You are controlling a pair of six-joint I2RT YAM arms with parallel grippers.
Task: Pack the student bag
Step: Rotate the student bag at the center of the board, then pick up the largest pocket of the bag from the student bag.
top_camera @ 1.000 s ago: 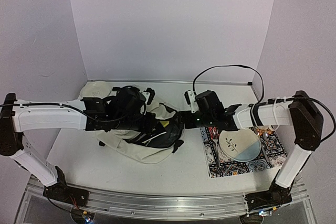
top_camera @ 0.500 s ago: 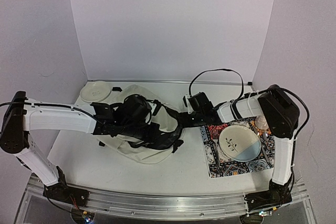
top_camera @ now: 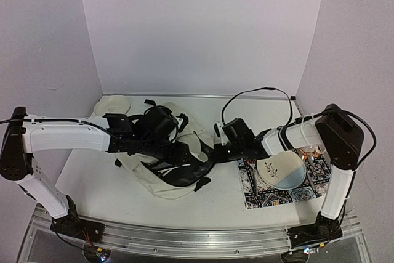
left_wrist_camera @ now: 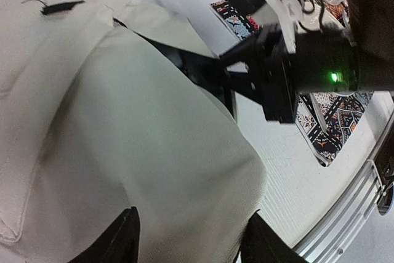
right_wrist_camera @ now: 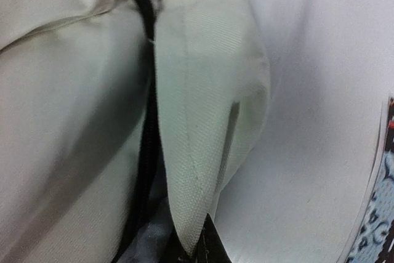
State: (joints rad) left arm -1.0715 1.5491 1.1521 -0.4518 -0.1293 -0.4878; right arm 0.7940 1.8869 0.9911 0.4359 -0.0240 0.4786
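Note:
The student bag lies in the middle of the table, a cream fabric bag with its dark lining showing at the opening. My left gripper hovers over the bag's cream panel. Its black fingertips stand apart, with fabric bulging between them. My right gripper is shut on a folded cream edge of the bag beside the black zipper line. In the top view it reaches in from the right to the bag's right rim.
A patterned mat lies right of the bag, carrying a cream and blue plate. A white plate sits at the back left. The right arm's black cable loops above the table. The metal front rail is close.
The left gripper's fingers have parted and released the bag. The right gripper has shut on the bag's right edge. The bag has shifted toward the front of the table.

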